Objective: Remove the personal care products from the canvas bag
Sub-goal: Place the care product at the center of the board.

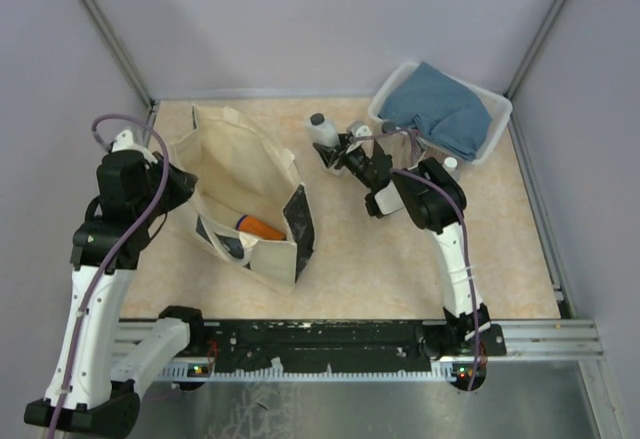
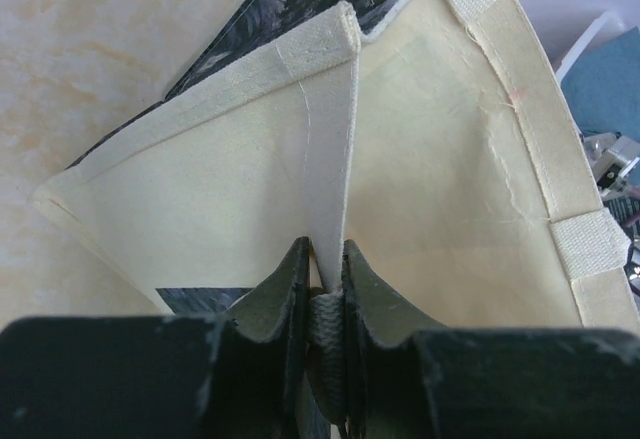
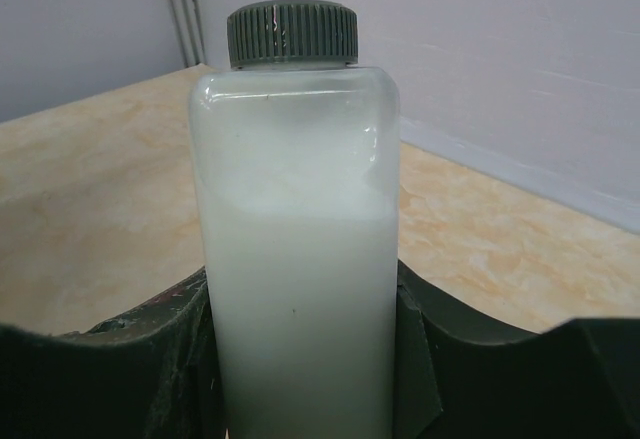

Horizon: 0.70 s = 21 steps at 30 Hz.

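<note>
The cream canvas bag stands open at the left centre of the table. Inside it lie a blue-and-orange bottle and a dark-capped one. My left gripper is at the bag's left rim. In the left wrist view that gripper is shut on a grey woven strap and a fold of the bag. My right gripper is shut on a milky white bottle right of the bag. The right wrist view shows this bottle upright with a grey ribbed cap, pinched between both fingers.
A white plastic basket holding a blue folded cloth sits at the back right. Another small bottle stands just in front of the basket, beside the right arm. Grey walls and metal posts close in the table.
</note>
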Each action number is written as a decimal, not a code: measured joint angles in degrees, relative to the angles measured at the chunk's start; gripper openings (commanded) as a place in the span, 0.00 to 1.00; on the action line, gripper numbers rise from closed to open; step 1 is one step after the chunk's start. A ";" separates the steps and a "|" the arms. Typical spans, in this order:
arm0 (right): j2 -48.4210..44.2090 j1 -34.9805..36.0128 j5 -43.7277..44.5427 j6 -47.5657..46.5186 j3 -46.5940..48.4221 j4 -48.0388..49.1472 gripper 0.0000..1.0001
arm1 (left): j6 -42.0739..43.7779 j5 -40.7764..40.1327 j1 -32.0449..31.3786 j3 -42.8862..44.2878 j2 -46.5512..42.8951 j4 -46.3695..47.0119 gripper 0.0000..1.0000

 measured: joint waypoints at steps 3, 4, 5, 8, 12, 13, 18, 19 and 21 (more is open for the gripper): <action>0.00 -0.07 0.55 -0.13 -0.07 0.00 0.00 | -0.11 0.37 0.00 -1.20 -1.05 -0.02 0.00; 0.00 -0.07 0.74 -0.20 -0.20 0.09 0.09 | -0.26 0.50 0.00 -1.46 -1.31 0.00 0.00; 0.00 -0.07 0.98 -0.28 -0.50 0.52 0.16 | -0.39 0.70 0.00 -1.62 -1.49 0.02 0.00; -0.13 -0.09 1.25 -0.63 -1.70 2.01 0.36 | -0.59 0.96 0.00 -1.66 -1.77 0.20 0.00; -1.05 -0.11 1.20 -1.05 -3.87 3.04 0.46 | -0.92 1.29 0.00 -2.03 -2.05 0.39 0.00; -1.33 -0.13 1.20 -1.20 -4.35 3.19 0.58 | -0.98 1.33 0.00 -2.10 -2.08 0.42 0.00; -2.91 -0.13 1.05 -1.88 -6.99 3.87 0.68 | -1.44 1.90 0.00 -2.54 -2.14 1.05 0.00; -3.32 -0.20 1.07 -2.14 -7.56 3.89 0.68 | -1.57 2.05 0.00 -2.69 -2.14 1.27 0.00; -4.33 -0.33 1.20 -2.45 -8.74 4.07 0.69 | -1.75 2.29 0.00 -2.93 -2.14 1.66 0.00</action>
